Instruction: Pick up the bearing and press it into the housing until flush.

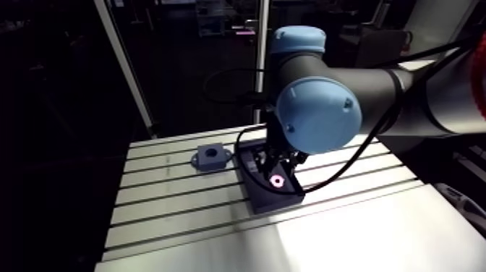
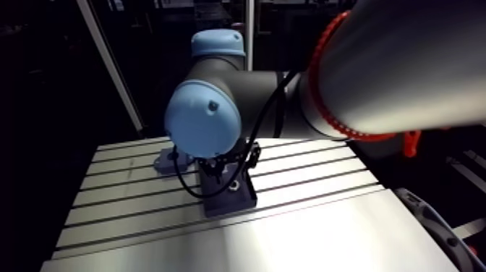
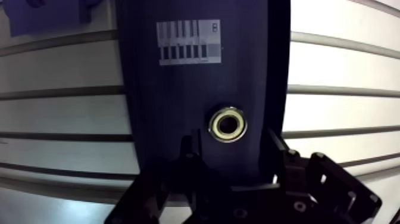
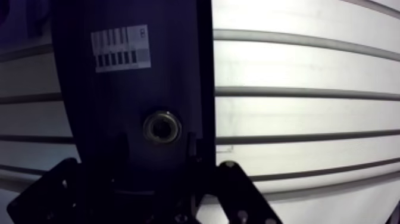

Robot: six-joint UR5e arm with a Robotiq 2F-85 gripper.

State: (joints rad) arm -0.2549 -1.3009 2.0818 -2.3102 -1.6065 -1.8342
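Slotted aluminium worktop [image 1: 173, 210], tool [image 3: 232, 146] low over a dark plate [image 3: 172, 89].
Tool fingers [image 3: 275, 149] apart, clamping nothing; bearing [image 3: 227, 124] sits in the plate just ahead, between them. White barcode label [image 3: 188, 42] farther along the plate. Grey housing [image 1: 211, 157] just left of the plate.

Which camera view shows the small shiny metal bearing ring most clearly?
The wrist view: the small shiny metal bearing ring lies large and unobstructed on the dark flat plate, just ahead of the open gripper. The arm view shows it only as a tiny pink-lit spot beneath the gripper, its ring shape just readable.
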